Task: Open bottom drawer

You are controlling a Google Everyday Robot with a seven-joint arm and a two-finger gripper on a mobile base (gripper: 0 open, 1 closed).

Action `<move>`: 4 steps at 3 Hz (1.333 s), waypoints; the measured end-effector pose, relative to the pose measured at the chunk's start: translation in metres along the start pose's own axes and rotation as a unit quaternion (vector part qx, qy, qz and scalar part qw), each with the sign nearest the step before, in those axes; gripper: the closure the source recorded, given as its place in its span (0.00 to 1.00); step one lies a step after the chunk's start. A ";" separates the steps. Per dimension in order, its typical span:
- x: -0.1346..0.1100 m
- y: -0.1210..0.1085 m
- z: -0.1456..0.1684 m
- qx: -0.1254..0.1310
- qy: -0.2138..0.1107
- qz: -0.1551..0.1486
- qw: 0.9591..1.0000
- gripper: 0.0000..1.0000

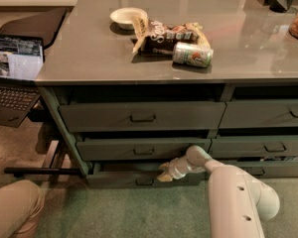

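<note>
Single view, high and close before counter (89, 58), facing down and forward over top and drawer fronts. Own arm (233, 197) fills near right. Tool (165, 174) low centre, at bottom drawer (124, 180).

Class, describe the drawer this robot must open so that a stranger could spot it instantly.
Find the grey-topped green wooden cabinet and its left stack of three drawers. The bottom drawer is the lowest, with the white arm's gripper against its front, just right of its small dark pull. Its front is the shallowest of the three.

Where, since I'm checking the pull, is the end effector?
Camera view, low centre: the end effector is at the left stack's bottom drawer, just right of its pull.
</note>
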State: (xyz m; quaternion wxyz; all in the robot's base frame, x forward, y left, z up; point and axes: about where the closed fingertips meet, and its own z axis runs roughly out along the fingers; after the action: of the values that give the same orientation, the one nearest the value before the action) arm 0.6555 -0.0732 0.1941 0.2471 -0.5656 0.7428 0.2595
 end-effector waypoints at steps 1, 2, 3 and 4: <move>-0.001 0.000 -0.001 0.000 0.000 0.000 1.000 0.88; 0.016 0.009 -0.002 0.000 -0.003 0.003 1.000 0.69; 0.015 0.009 -0.003 0.000 -0.003 0.003 1.000 0.46; 0.039 0.028 -0.001 -0.004 -0.004 -0.009 1.000 0.23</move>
State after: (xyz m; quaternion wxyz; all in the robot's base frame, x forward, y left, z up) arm 0.6186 -0.0952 0.1717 0.2497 -0.5723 0.7358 0.2623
